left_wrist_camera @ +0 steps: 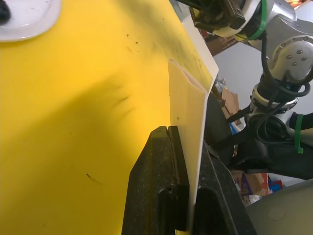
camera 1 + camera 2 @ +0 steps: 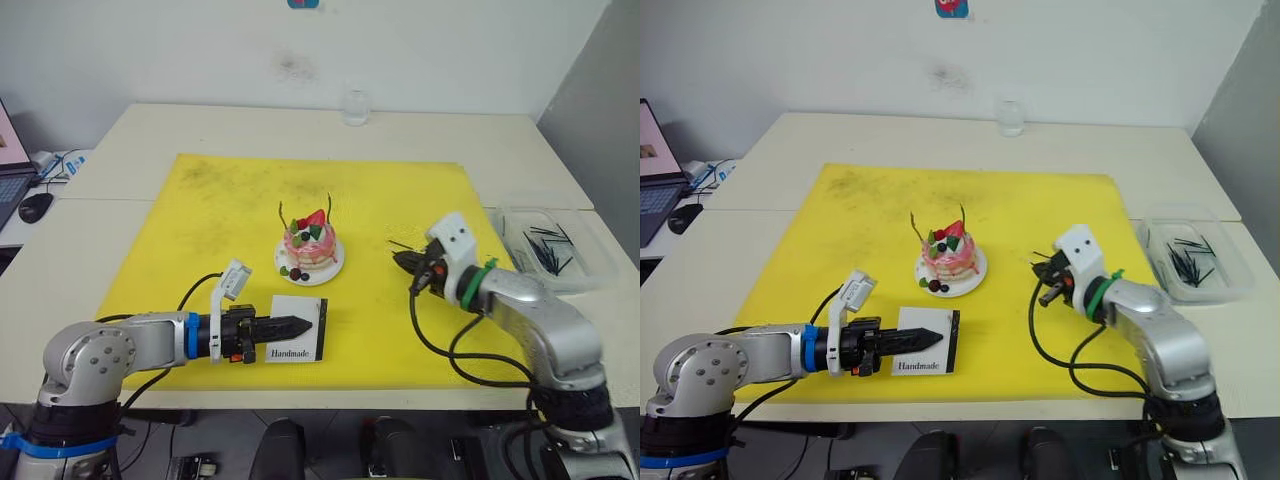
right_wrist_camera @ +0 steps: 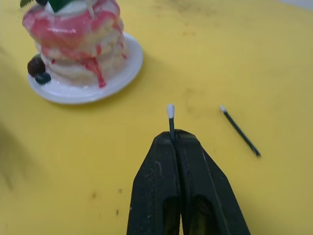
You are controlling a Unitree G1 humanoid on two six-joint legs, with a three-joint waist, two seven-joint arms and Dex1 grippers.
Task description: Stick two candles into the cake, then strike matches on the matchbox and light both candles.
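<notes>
Matchbox clamped on the left, a match pinched on the right, cake with both candles at the mat's centre.

In the left eye view, the cake [image 2: 309,250] was seen near the middle of the yellow mat [image 2: 200,230], with two candles [image 2: 328,205] standing in its top. At about 7 o'clock from the cake, the left gripper [image 2: 300,325] was closed on the matchbox [image 2: 298,342], which was held upright just above the mat; at 3 o'clock, the right gripper [image 2: 404,262] was held low over the mat. Further matches were seen in a clear tray [image 2: 590,275] beyond the mat's right edge. In the left wrist view, the matchbox [image 1: 188,122] was shown clamped edge-on between the black fingers [image 1: 156,186]. In the right wrist view, the fingers [image 3: 159,181] were pressed together on a white-tipped match [image 3: 170,120], a loose match [image 3: 239,130] lay just beside on the mat, and the cake [image 3: 78,41] stood beyond.
</notes>
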